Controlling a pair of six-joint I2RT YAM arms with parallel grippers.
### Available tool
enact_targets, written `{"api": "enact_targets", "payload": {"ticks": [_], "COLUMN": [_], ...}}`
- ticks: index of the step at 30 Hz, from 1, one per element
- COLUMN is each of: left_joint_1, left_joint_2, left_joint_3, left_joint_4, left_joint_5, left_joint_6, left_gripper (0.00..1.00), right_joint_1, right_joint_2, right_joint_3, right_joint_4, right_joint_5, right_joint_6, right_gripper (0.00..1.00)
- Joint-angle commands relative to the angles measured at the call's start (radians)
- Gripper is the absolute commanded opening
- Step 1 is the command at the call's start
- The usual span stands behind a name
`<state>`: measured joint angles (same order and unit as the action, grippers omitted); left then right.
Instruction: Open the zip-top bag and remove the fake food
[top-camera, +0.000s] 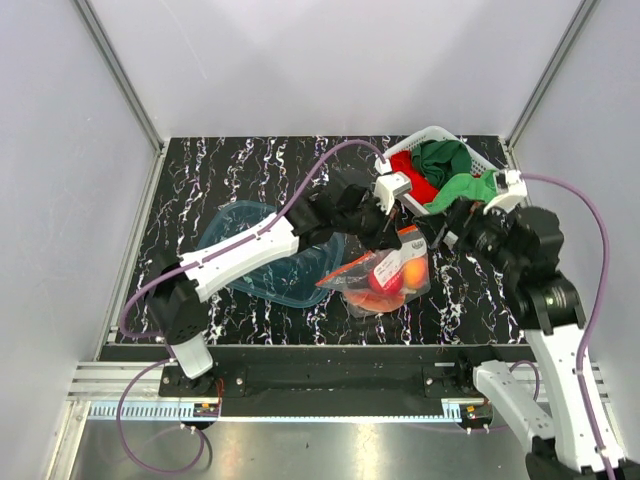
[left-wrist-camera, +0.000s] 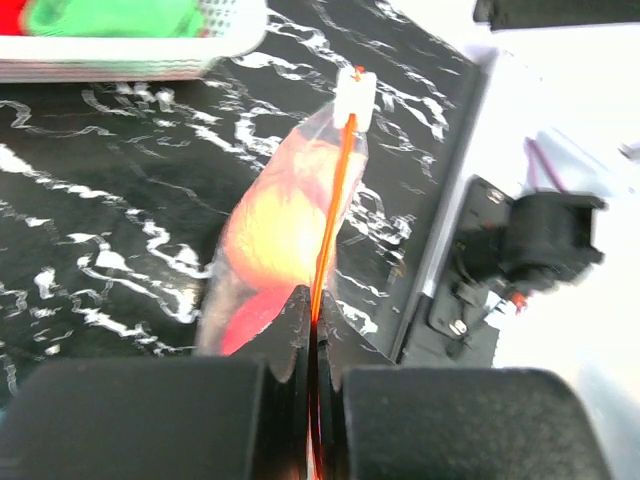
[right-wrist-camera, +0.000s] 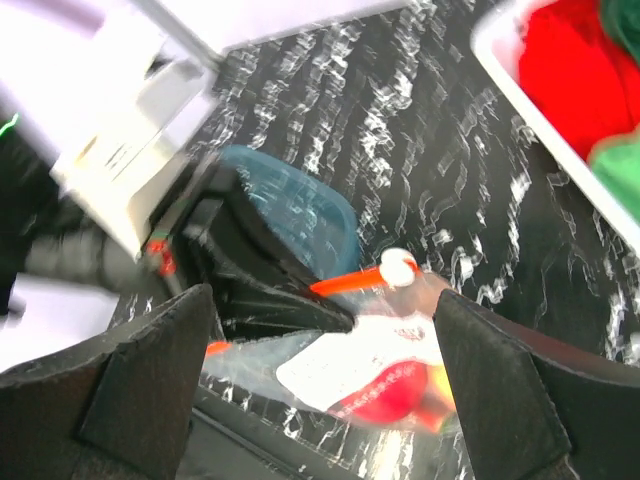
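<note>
Clear zip-top bag (top-camera: 362, 296), red-and-orange fake food (top-camera: 388, 278) inside | my left gripper (left-wrist-camera: 312, 345) clamps its zip strip (left-wrist-camera: 338, 190) | right gripper (right-wrist-camera: 320, 340) spread

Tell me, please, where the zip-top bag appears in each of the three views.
Top external: the zip-top bag lies lower centre, right of the blue tub.
Left wrist: centre, zip strip clamped in the left pincer.
Right wrist: bottom centre, ahead of the open right pincer.
Shared landmark: the white basket, in all three views.
</note>
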<state>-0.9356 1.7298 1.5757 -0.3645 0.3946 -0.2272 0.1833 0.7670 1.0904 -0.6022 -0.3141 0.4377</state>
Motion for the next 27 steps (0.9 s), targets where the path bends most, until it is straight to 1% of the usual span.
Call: {"api": "enact_targets", "payload": {"ticks": [1, 2, 5, 9, 11, 13, 15, 16, 18, 20, 21, 23, 25, 27], "left_joint_1": [0.011, 0.017, 0.026, 0.061, 0.078, 0.086, 0.089, 0.093, 0.093, 0.095, 0.095, 0.095, 0.095, 0.095], "left_joint_2": [-0.082, -0.087, -0.118, -0.154, -0.165, -0.176, -0.174, -0.174, -0.173, -0.171, -0.173, -0.176, -0.182, -0.188], "left_joint_3": [-0.02, -0.028, -0.063, -0.086, -0.095, -0.098, -0.092, -0.092, -0.089, -0.088, -0.086, -0.088, -0.091, -0.094], "left_joint_4": [0.099, 0.102, 0.118, 0.127, 0.127, 0.128, 0.128, 0.128, 0.128, 0.13, 0.13, 0.128, 0.128, 0.13], "left_joint_5": [0.223, 0.271, 0.325, 0.415, 0.461, 0.48, 0.489, 0.5, 0.5, 0.512, 0.518, 0.523, 0.53, 0.533], "left_joint_6": [0.045, 0.049, 0.078, 0.097, 0.106, 0.109, 0.108, 0.108, 0.108, 0.108, 0.108, 0.108, 0.109, 0.109], "left_gripper": [0.0, 0.0, 0.0, 0.0, 0.0, 0.0, 0.0, 0.0, 0.0, 0.0, 0.0, 0.0, 0.0, 0.0], "right_joint_1": [0.005, 0.005, 0.005, 0.005, 0.005, 0.005, 0.005, 0.007, 0.005, 0.005, 0.005, 0.005, 0.005, 0.004], "right_joint_2": [-0.089, -0.131, -0.21, -0.259, -0.279, -0.299, -0.317, -0.337, -0.353, -0.356, -0.353, -0.334, -0.31, -0.293], "right_joint_3": [-0.154, -0.182, -0.274, -0.359, -0.394, -0.426, -0.461, -0.474, -0.506, -0.524, -0.532, -0.537, -0.537, -0.534], "right_joint_4": [0.263, 0.29, 0.38, 0.459, 0.473, 0.528, 0.591, 0.593, 0.669, 0.691, 0.708, 0.735, 0.769, 0.771], "right_joint_5": [-0.132, -0.164, -0.233, -0.276, -0.287, -0.354, -0.396, -0.419, -0.439, -0.445, -0.447, -0.464, -0.486, -0.499], "right_joint_6": [-0.103, -0.109, -0.12, -0.083, -0.077, -0.061, -0.039, -0.021, -0.004, 0.018, 0.021, 0.032, 0.044, 0.044], "right_gripper": [1.0, 1.0, 1.0, 1.0, 1.0, 0.98, 0.93, 0.92, 0.88, 0.83, 0.79, 0.74, 0.65, 0.6]}}
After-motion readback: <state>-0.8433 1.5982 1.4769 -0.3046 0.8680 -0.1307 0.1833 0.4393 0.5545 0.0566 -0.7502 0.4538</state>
